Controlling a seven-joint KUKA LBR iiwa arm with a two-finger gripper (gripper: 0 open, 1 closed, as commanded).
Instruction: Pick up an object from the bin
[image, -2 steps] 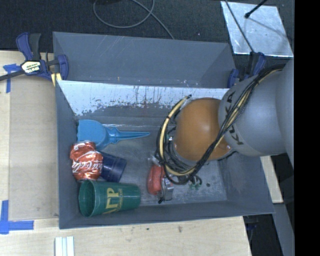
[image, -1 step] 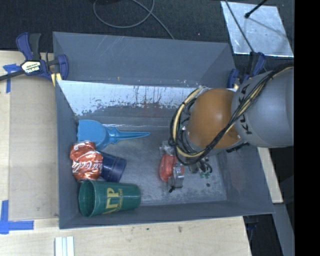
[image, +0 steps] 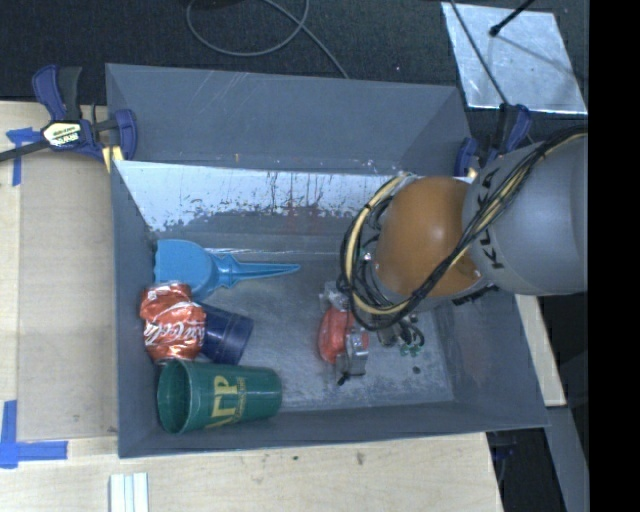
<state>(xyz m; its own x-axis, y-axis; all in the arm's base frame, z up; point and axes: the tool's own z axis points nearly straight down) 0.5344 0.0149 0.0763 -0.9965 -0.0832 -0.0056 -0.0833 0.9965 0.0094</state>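
Right, the hand (image: 350, 352) hangs low over the bin (image: 300, 200) floor, a bit right of centre, under the arm's orange cover (image: 425, 240) w/ its cable loops. Touching or just beside it on its left in the camera view lies a small red-orange thing (image: 331, 340), prob. a soft or crumpled item; exact kind too small to tell. Hand state: can't tell, wide or narrow, since wrist hardware hides the gap, so no claim that it holds the red thing. Judging by placement, the hand sits here because the red thing lies alone on bare floor, well apart from the other stuff, i.e. an easy approach w/o bumping anything. The rest crowds the left side: blue funnel (image: 200, 268) w/ spout pointing right, a crushed red can (image: 172, 322) touching a dark blue cup (image: 225, 335), and a green cup (image: 215, 395) on its side, mouth to the left. The red thing's long axis runs approx. far wall to near wall; which end leads, can't tell.
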